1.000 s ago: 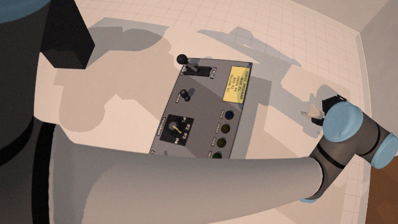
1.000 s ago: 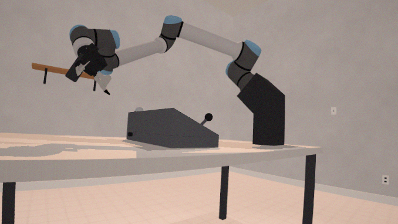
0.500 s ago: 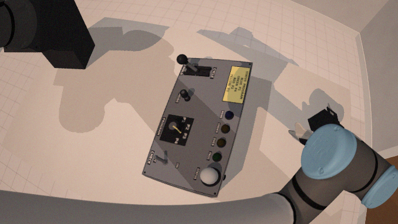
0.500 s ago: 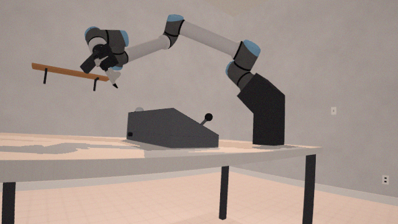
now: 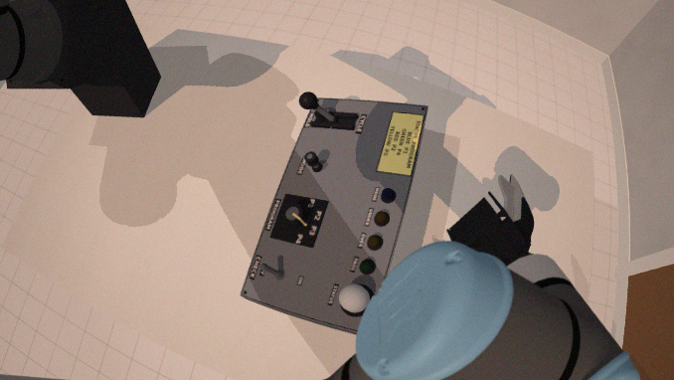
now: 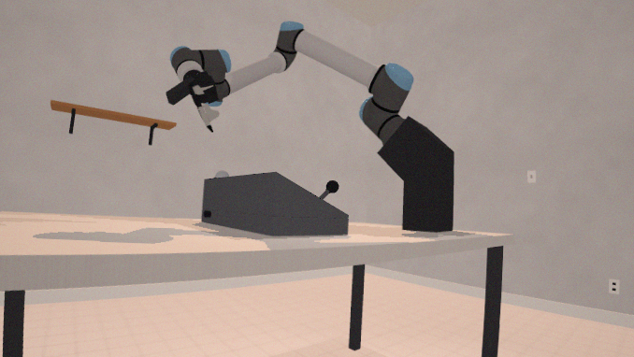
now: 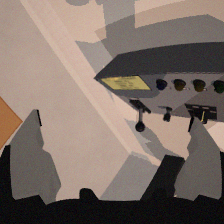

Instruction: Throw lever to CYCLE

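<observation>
The grey sloped console (image 5: 343,199) (image 6: 262,206) (image 7: 175,55) sits on the table. Its lever, with a black ball knob (image 5: 308,99) (image 6: 332,186) (image 7: 140,127), leans toward the slot end away from the CYCLE label (image 5: 361,124). My gripper (image 5: 514,199) (image 6: 208,123) (image 7: 116,114) is open and empty. It hangs high in the air off the console's tall back side, far from the lever, and its camera looks at the panel from across the console.
The panel also carries a small toggle (image 5: 313,160), a rotary selector (image 5: 298,219), a yellow label (image 5: 398,143), a row of lamps (image 5: 382,218) and a white button (image 5: 354,298). My arm's blue-capped joint (image 5: 437,308) hides the console's near corner. The black arm base (image 6: 423,187) stands behind; a wall shelf (image 6: 112,114) is beside the gripper.
</observation>
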{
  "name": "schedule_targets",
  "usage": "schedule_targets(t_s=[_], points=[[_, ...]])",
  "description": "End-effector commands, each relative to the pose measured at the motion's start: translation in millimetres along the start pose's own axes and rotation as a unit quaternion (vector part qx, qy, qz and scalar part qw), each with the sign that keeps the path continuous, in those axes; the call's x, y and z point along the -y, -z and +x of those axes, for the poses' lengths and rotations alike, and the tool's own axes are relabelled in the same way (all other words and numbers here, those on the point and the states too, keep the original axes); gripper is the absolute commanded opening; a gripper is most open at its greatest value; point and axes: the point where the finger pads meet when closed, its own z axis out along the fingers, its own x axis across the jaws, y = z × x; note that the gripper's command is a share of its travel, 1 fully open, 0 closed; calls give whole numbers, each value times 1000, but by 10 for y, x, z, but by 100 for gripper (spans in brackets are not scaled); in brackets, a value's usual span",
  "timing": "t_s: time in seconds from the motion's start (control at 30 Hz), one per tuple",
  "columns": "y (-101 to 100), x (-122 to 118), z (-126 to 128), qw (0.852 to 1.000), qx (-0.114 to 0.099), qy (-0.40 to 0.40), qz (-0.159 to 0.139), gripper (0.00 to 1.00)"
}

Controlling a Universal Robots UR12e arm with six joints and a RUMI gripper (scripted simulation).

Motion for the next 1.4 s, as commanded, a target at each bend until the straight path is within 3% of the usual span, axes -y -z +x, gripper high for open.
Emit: schedule_targets(t_s=[0.0, 0.03, 0.13, 0.17, 0.27, 0.37, 0.53, 0.6, 0.73, 0.87, 0.93, 1.0, 1.37], points=[[198, -749, 395, 997, 10, 73, 0, 100], [198, -749, 395, 997, 10, 73, 0, 100], [305, -1172, 593, 994, 13, 111, 1, 100], [305, -1172, 593, 994, 13, 111, 1, 100], [375, -1618, 780, 989, 17, 150, 3, 100], [375, -1618, 780, 989, 17, 150, 3, 100], [400, -2397, 1060, 976, 22, 215, 7, 100], [356, -2486, 1088, 974, 20, 225, 10, 100], [-169, -2227, 962, 969, -19, 246, 36, 100], [-408, -2120, 905, 965, -37, 254, 50, 100], [-408, -2120, 905, 965, -37, 254, 50, 100], [-637, -2032, 849, 962, -54, 261, 65, 100], [-1163, -1895, 715, 951, -96, 276, 102, 100]])
